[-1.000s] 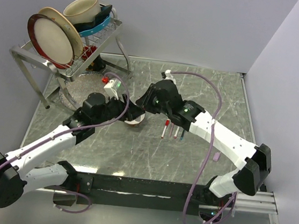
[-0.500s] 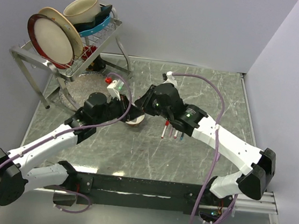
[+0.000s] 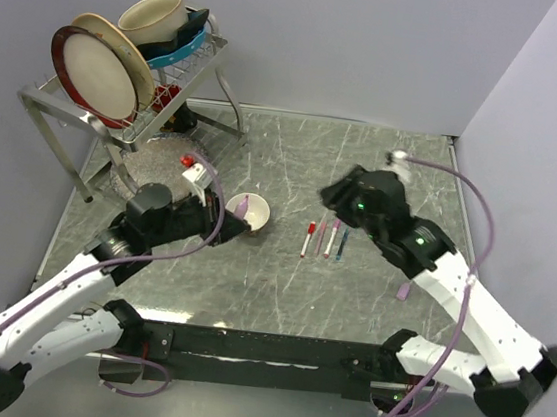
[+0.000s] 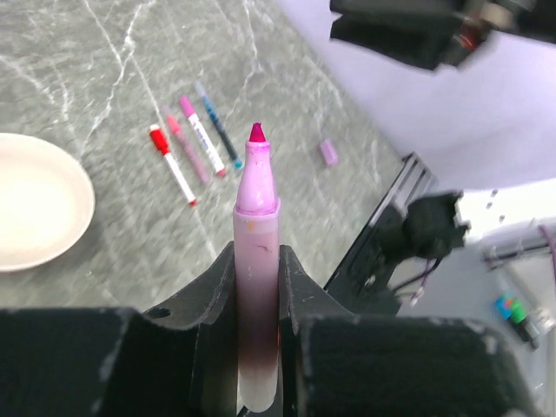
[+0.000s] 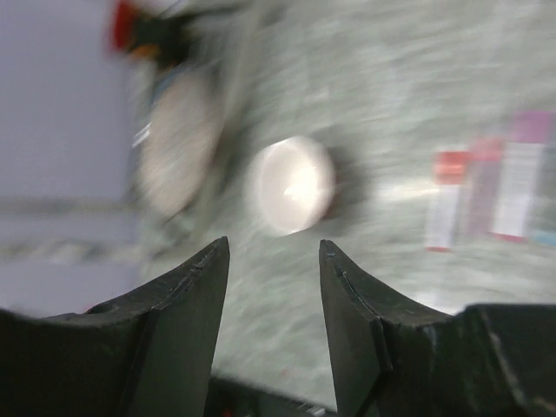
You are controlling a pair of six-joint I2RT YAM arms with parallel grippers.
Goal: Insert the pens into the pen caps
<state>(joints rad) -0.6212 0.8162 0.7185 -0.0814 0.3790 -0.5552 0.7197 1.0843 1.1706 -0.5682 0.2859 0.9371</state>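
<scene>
pink pen [image 4: 257, 217] half hidden in left gripper [image 4: 257, 271]

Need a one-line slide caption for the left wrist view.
Left gripper clamps an uncapped pink pen; four pens lie in a row near a bowl.

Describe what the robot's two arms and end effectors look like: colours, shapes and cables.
The left arm and the right arm have white links with bulky black joints. A lilac cable loops along each. The left end effector and the right end effector each have two matte black, tapering fingers.
</scene>
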